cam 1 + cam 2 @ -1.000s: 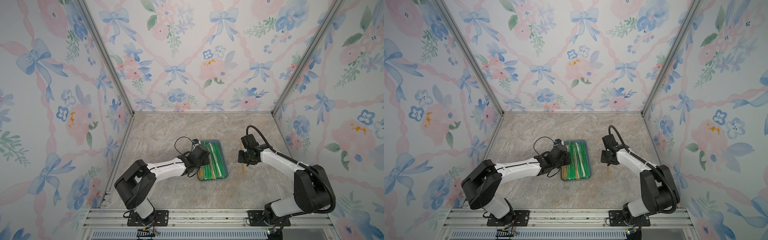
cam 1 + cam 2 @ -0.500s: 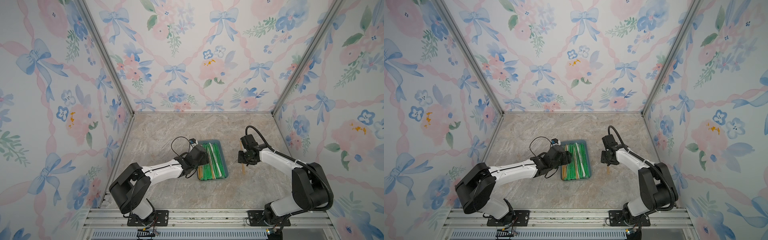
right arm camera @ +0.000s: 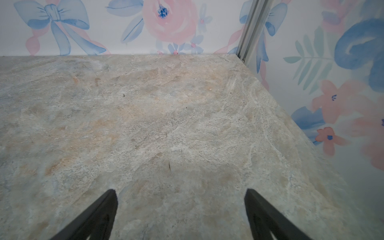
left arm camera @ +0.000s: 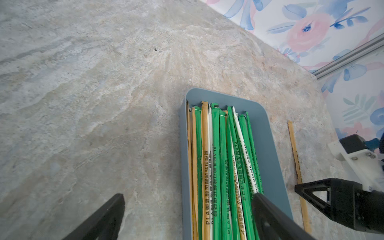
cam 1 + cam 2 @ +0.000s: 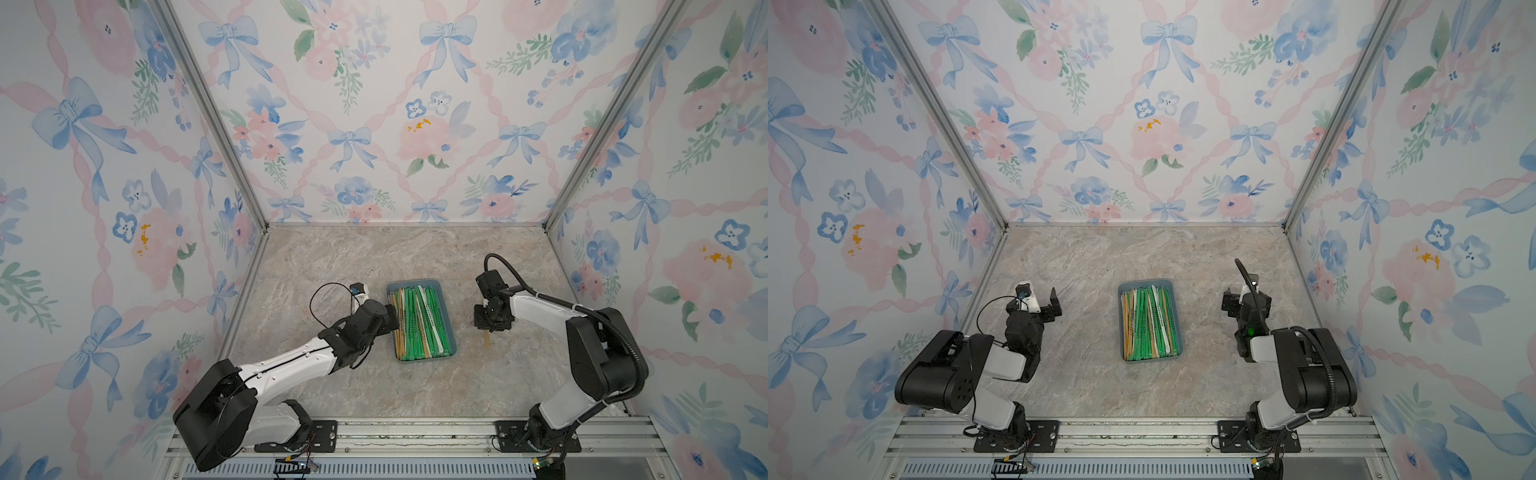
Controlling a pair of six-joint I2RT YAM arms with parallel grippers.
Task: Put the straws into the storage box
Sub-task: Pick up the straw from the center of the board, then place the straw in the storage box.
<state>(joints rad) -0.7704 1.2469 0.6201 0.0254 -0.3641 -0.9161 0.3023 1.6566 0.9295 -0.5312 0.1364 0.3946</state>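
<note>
The blue-grey storage box [image 5: 424, 360] [image 5: 1150, 360] [image 4: 270, 155] lies mid-table, filled with green, white and tan straws [image 5: 419, 322] [image 5: 1148, 324] [image 4: 220, 166]. One tan straw [image 5: 486, 338] [image 4: 296, 160] lies on the table right of the box. My left gripper [image 5: 392, 318] [image 4: 189, 197] is open and empty, straddling the box's left rim. My right gripper [image 5: 490, 324] is low over the loose tan straw. In the right wrist view the right gripper [image 3: 180, 192] is open over bare table. A top view shows the left gripper [image 5: 1054, 301] and right gripper [image 5: 1229, 299] drawn back from the box.
Floral walls with metal corner posts [image 5: 582, 158] close in the marbled table [image 5: 374, 257] on three sides. A metal rail [image 5: 415, 432] carrying both arm bases runs along the front edge.
My left gripper opened and slid back left, from over the straws in the box to its left rim. The right gripper stayed over the loose tan straw.
</note>
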